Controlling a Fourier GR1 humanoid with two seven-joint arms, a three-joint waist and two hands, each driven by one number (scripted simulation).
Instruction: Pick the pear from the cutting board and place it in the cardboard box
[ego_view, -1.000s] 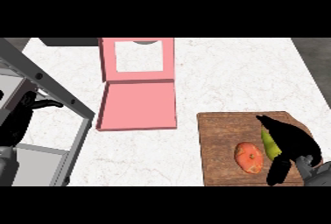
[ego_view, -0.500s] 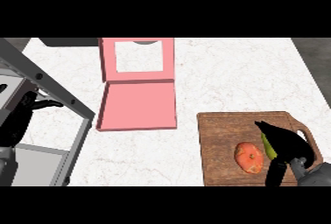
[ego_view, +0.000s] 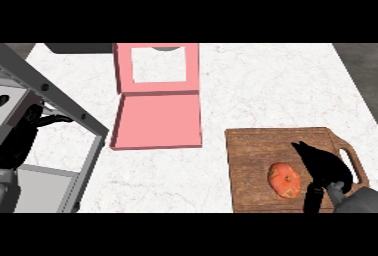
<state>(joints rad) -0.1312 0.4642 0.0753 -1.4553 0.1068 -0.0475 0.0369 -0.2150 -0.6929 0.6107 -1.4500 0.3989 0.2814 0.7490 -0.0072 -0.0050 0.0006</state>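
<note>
Down at the lower right of the white marbled tabletop (ego_view: 273, 85) lies a brown wooden cutting board (ego_view: 255, 150) with a handle slot on its right side. On the board rests an orange-red rounded fruit (ego_view: 284, 179), lying toward the board's near half. The black right hand (ego_view: 323, 167) is over the board just to the right of the fruit, its fingers pointing away toward the far edge and lying fairly straight, with the thumb hanging down near the fruit's near end; the green pear is most likely gripped, hidden behind the hand, and whether the hand touches the orange-red fruit cannot be told. Well apart, up and to the left, sits the flat pink cardboard box (ego_view: 156, 121) with its lid (ego_view: 156, 67) folded back, a square window cut in the lid. At the left edge, beside a grey metal frame (ego_view: 63, 107), the black left hand (ego_view: 29, 131) rests, its fingers relaxed.
</note>
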